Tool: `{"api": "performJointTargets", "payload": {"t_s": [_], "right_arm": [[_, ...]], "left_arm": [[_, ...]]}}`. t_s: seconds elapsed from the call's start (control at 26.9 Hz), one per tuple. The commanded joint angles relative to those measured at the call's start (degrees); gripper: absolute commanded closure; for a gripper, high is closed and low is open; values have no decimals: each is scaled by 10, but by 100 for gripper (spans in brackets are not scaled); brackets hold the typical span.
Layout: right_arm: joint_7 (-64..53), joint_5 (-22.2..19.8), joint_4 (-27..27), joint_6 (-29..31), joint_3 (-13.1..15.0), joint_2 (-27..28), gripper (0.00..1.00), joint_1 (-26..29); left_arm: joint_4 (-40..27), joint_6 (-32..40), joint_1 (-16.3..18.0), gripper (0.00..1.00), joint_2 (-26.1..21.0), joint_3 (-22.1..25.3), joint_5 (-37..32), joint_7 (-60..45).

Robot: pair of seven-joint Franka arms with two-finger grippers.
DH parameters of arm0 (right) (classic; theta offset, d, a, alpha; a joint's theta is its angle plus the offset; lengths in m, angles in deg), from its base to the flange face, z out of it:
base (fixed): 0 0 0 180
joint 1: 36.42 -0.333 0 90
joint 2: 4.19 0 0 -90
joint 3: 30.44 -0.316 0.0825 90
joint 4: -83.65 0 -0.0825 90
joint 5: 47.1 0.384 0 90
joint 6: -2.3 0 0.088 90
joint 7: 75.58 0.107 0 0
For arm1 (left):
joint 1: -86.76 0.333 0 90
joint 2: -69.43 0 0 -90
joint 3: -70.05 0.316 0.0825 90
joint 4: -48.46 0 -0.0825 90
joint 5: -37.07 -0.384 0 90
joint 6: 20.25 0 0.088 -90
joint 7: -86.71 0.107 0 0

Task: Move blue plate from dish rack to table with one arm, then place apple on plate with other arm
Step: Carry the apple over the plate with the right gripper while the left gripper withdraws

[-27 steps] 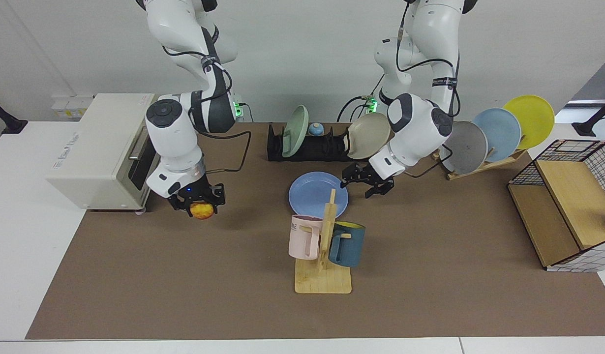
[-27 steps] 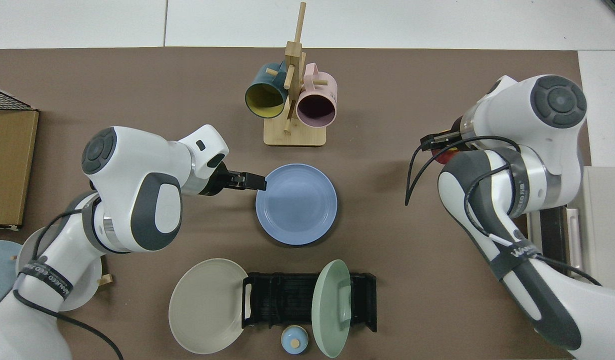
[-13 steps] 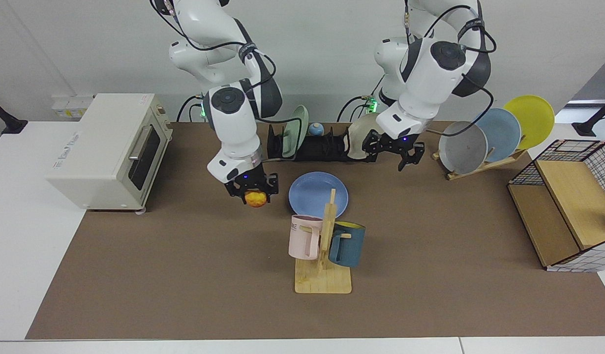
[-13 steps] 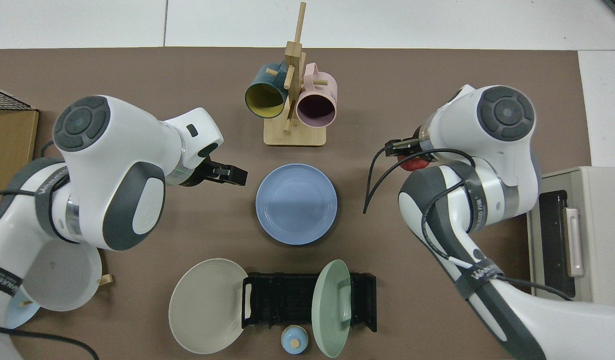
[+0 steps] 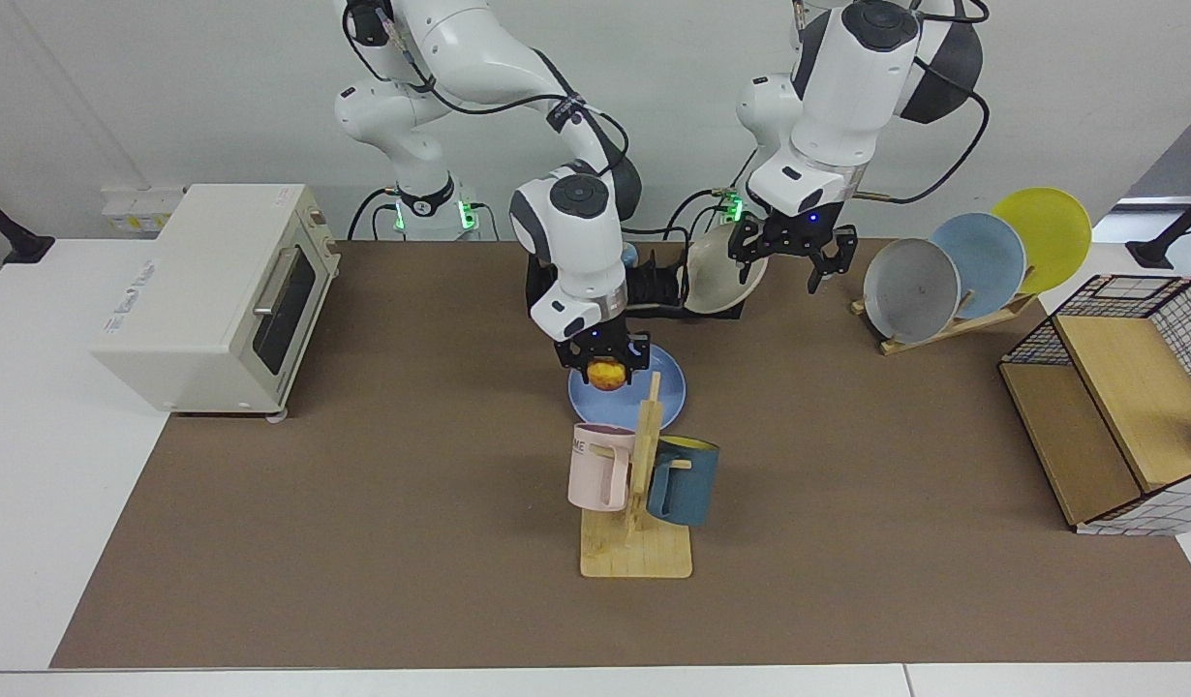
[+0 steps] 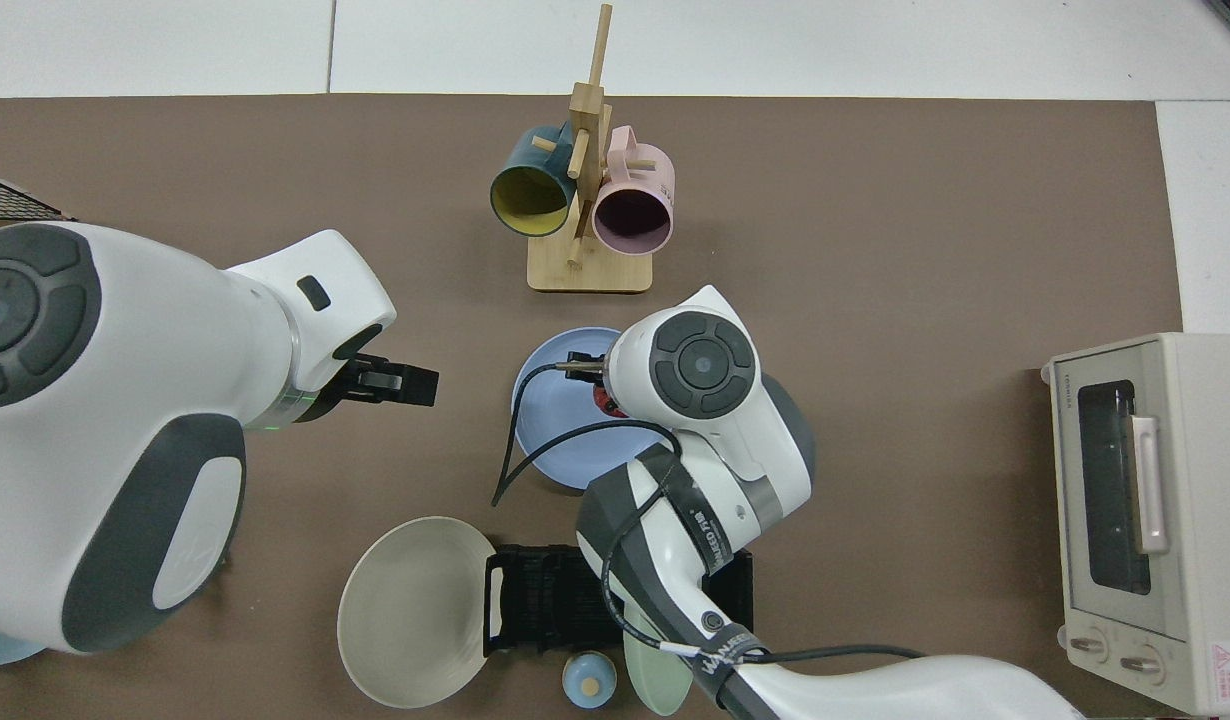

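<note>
Nearest the facing camera, a light wooden mug stand (image 5: 636, 503) carrying a pink mug and a dark teal mug is standing on the brown matte table (image 5: 363, 542), just in front of the right gripper (image 5: 605, 366). That black two-finger gripper, on the white arm reaching in from the facing view's left, is pointing straight down with its fingers closed around the small red-and-yellow apple (image 5: 606, 373), holding it directly over the round periwinkle-blue plate (image 5: 661, 379); the vertical grip probably lets the fruit be set squarely in the shallow centre so it cannot roll off. Whether the apple is touching the plate cannot be told. The plate is lying flat beneath the gripper, out of the low black slotted dish rack (image 5: 654, 288), which is sitting just behind the gripper with a beige plate leaning at its end. Farther back and off to the side, well apart from the apple, the left gripper (image 5: 795, 254) is hanging raised near that beige plate with its fingers spread and empty, apparently waiting clear of the placement.
</note>
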Motion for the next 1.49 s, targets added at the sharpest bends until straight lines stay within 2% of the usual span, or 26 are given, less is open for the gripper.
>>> {"api": "performJointTargets", "payload": {"t_s": [0.0,0.15,0.45,0.67,0.71,0.78,0.86,1.04,1.26,1.45], "right_arm": [[26,12,1,44,4,23,100,-9],[29,33,1,63,4,38,100,-20],[32,33,15,77,4,48,99,-27],[32,33,33,79,4,46,80,-30],[32,33,34,79,4,46,75,-30],[32,33,34,80,4,47,47,-32],[32,33,35,80,4,47,0,-32],[32,27,28,75,7,47,0,-35],[24,17,22,31,19,11,0,-16],[-19,-22,20,-19,27,-43,0,27]], "left_arm": [[-1,21,9,0,10,1,-15,-16],[0,20,21,0,9,2,-16,-12],[0,22,39,0,12,11,-23,-10],[0,46,36,0,19,10,-23,-11],[-1,48,31,0,21,13,-23,-12],[-1,58,22,0,26,26,-23,-11],[-1,57,-2,0,26,51,-23,-11],[1,49,-25,0,22,102,-23,-1],[37,62,-26,0,14,138,-23,107],[75,95,-22,0,1,136,-32,112]]}}
